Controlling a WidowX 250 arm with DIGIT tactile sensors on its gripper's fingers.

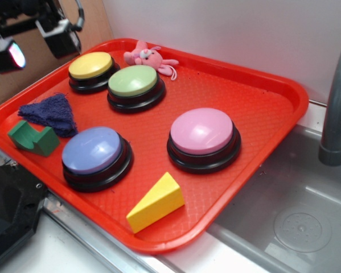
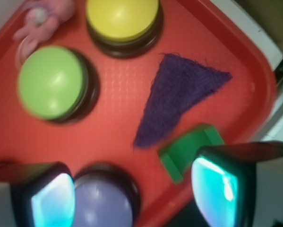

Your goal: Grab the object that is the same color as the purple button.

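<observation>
The object [image 1: 49,113], a dark purple knitted triangle of cloth, lies flat on the red tray [image 1: 238,85] near its left edge; the wrist view shows the object [image 2: 176,97] ahead of the fingers. The purple button [image 1: 93,151] sits at the tray's front left, and the purple button [image 2: 103,201] shows between the fingers in the wrist view. My gripper [image 1: 36,40] hangs high above the tray's far left corner, well apart from the cloth. My gripper [image 2: 136,196] is open with nothing held.
A green notched block [image 1: 33,138] lies next to the cloth. Yellow [image 1: 90,65], green [image 1: 133,81] and pink [image 1: 203,131] buttons, a yellow wedge [image 1: 157,200] and a pink plush toy [image 1: 146,56] share the tray. A sink [image 1: 295,216] with a grey faucet [image 1: 335,108] lies right.
</observation>
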